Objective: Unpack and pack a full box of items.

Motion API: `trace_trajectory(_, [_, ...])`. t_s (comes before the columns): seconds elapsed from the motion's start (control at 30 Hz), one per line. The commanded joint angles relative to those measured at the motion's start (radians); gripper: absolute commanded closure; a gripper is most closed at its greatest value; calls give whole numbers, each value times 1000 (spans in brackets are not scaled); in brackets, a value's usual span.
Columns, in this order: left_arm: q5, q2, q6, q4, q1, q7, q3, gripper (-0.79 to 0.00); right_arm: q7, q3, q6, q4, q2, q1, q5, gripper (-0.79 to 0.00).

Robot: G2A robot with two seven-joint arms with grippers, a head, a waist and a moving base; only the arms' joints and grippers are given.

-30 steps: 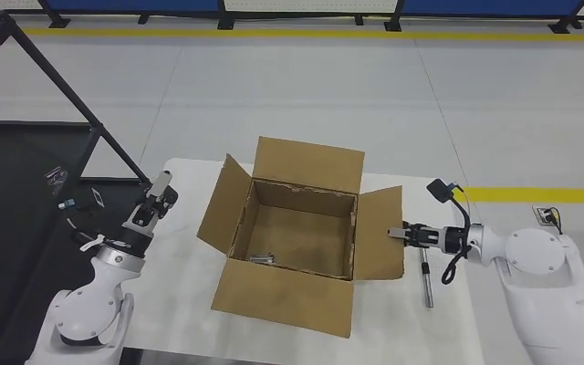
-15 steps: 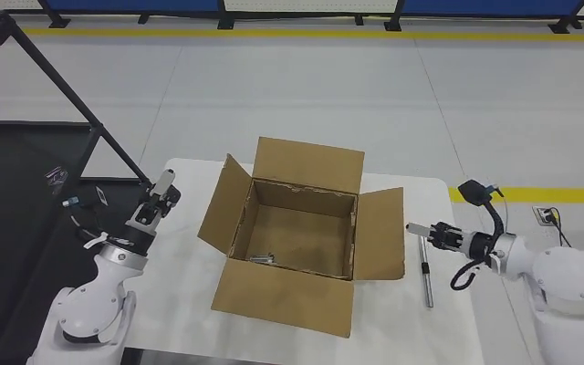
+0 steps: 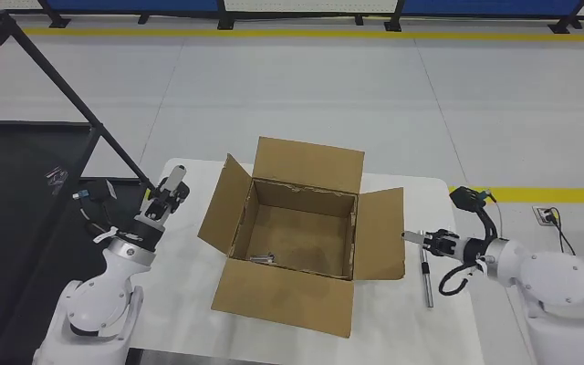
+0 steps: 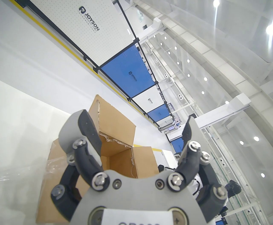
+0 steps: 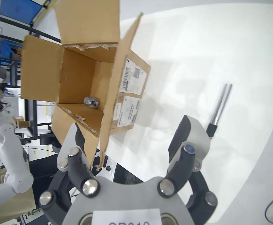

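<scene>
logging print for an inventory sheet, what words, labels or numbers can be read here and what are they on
Two labels on the cardboard box's outer wall: barcodes and fine print, too small to read.
Right wrist tag behind the right gripper: cut off by the picture's edge, unreadable.
Left wrist tag behind the left gripper: likewise cut off.
Wall panels: a brand logo, left unquoted.

Looks like a factory hall: yellow floor line (image 3: 274, 34), blue and white partition panels (image 4: 125, 72), high ceiling (image 4: 224, 53) with rows of lights (image 4: 205, 79).
</scene>
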State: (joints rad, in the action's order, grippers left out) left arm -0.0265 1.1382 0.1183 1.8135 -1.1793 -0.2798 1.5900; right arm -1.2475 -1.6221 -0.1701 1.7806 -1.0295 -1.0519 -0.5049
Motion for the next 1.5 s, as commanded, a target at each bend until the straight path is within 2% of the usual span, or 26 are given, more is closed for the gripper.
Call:
trace_trajectory(0.0, [2,0,0,-2,-4,0,1,-785,-50,20,-109,-43,4,37,-62,-785])
trace_trajectory(0.07, [2,1,1,-3,-7,0,0,-785,-96,31,-138,-88,9,66,-98,-785])
trace_trajectory(0.17, [0,1,-1,-3,-8,1,-2,-785,-139,45,-118,-149,17,89,-138,-785])
trace_trajectory(0.23, [-2,1,-3,-2,-4,-1,-5,-785,-134,57,-163,-191,19,101,-181,-785])
trace_trajectory(0.3, [-6,1,-4,1,0,-4,-7,-785,-151,87,-110,-212,21,112,-196,-785])
trace_trajectory(0.5, [-3,2,-4,3,2,-9,-11,-785,-67,149,-113,-272,16,105,-233,-785])
trace_trajectory(0.57, [-4,2,-1,7,-2,-14,-10,-785,-34,157,-110,-287,16,95,-245,-665])
trace_trajectory(0.63, [-5,2,4,11,-6,-23,-9,-785,-13,164,-106,-292,15,86,-233,-702])
trace_trajectory(0.67, [-7,1,4,12,-8,-27,-8,-785,-8,159,-100,-298,14,83,-205,-785])
trace_trajectory(1.0, [-8,1,4,13,-8,-28,-8,-785,3,149,-105,-302,13,82,-185,-785])
trace_trajectory(1.07, [-8,1,4,13,-8,-28,-8,-785,43,163,-93,-298,12,74,-196,-785])
trace_trajectory(1.13, [-8,1,4,13,-8,-28,-8,-785,99,204,-80,-278,13,70,-312,-785])
trace_trajectory(1.2, [-8,1,4,13,-8,-28,-8,-785,129,251,-126,-271,13,66,-441,-785])
trace_trajectory(1.4, [-8,1,4,13,-8,-28,-8,-785,104,276,-71,-341,10,106,-453,-785])
trace_trajectory(1.43, [-8,1,4,13,-8,-28,-8,-785,103,278,-65,-352,10,111,-457,-754])
trace_trajectory(1.47, [-8,1,4,13,-8,-28,-8,-785,102,280,-59,-364,9,116,-453,-674])
